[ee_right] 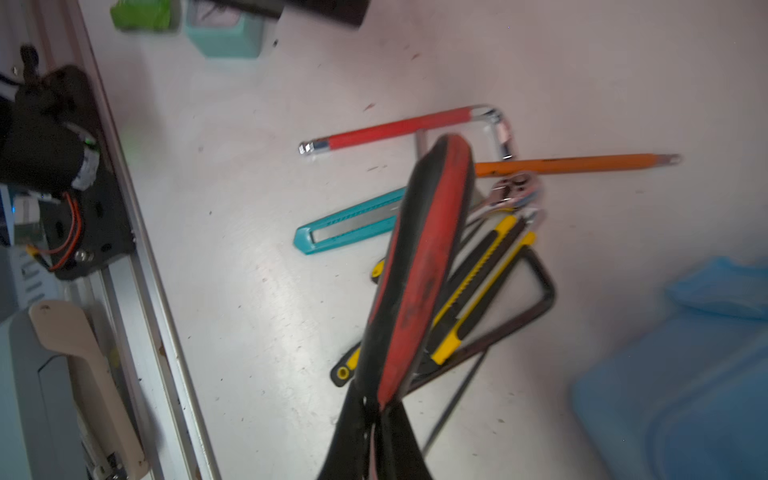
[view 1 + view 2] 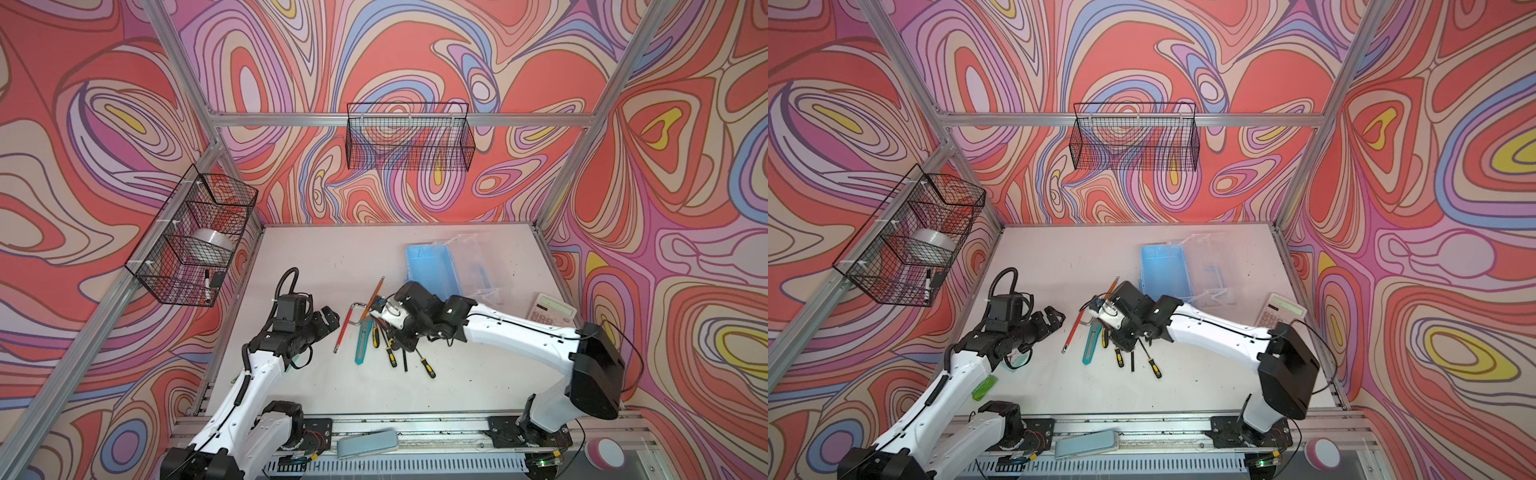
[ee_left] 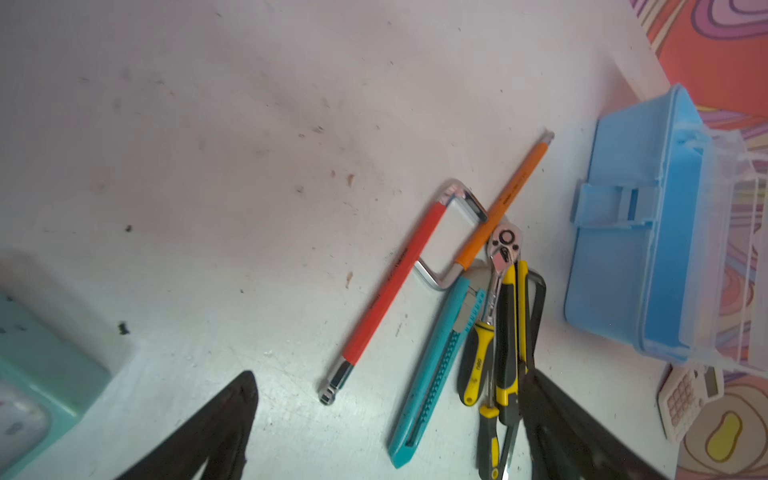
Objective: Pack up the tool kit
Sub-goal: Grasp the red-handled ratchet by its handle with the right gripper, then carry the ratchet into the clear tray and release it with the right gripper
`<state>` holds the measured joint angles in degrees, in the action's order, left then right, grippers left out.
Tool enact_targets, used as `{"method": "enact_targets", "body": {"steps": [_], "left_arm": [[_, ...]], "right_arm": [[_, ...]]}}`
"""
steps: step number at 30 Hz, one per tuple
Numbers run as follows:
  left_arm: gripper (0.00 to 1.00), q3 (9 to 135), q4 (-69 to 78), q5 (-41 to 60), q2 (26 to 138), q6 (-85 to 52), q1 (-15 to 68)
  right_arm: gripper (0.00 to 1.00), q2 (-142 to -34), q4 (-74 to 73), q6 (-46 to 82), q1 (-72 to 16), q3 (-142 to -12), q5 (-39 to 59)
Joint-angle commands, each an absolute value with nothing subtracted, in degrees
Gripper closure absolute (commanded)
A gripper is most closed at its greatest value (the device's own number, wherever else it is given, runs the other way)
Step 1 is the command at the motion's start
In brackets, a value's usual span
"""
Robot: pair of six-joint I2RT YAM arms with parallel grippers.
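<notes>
Where the case lies from the fingers: light blue rectangular plastic case (image 2: pixel 430 270) sits open toward the worktop's far right corner, just beyond the right gripper (image 1: pixel 374 409), its long axis running near-to-far.
Right fingers: clenched on a blurred red-and-black tool handle (image 1: pixel 424 257), over the loose pile.
Other arm: left gripper (image 2: pixel 330 320) released, empty, farther from the case.
Pile: teal utility knife (image 2: pixel 360 345) and red-sleeved hex key (image 2: pixel 343 328), mid-worktop.
In the way: probably only the case's near wall; clear lid (image 2: pixel 473 253) lies open toward the right edge, pink calculator (image 2: pixel 550 309) aside.

Reaches forward on the left with the left gripper (image 2: pixel 332 320) spread wide, forearm low. Stretches across from the right, elbow bent, with the right gripper (image 1: pixel 376 409) pinched shut on a red-and-black handle (image 1: pixel 419 266)
</notes>
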<state>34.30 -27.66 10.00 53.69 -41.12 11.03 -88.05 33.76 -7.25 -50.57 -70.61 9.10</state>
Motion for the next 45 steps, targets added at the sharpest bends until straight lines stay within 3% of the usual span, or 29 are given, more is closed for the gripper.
{"method": "enact_targets", "body": {"steps": [1, 9, 14, 37, 45], "left_arm": [[0.04, 37.10, -29.94, 2.19, 55.21, -41.33, 18.45], [0.19, 42.46, -29.15, -5.12, 66.37, -42.47, 33.52], [0.28, 46.19, -28.88, -5.95, 74.26, -42.40, 38.46], [0.35, 45.83, -25.81, -5.53, 80.71, -44.91, 40.08], [0.38, 46.85, -24.55, -5.02, 83.47, -44.91, 40.08]], "right_arm": [[1.00, -83.66, 33.89, -5.71, -42.57, -73.00, 10.44], [1.00, -83.64, 36.61, -4.98, -15.27, -79.74, 13.43], [1.00, -90.77, 38.39, -5.05, -6.57, -83.61, 13.47], [1.00, -103.61, 39.74, -4.56, -5.21, -85.48, 14.33], [0.92, -104.29, 40.07, -4.74, -5.26, -84.59, 14.75]]}}
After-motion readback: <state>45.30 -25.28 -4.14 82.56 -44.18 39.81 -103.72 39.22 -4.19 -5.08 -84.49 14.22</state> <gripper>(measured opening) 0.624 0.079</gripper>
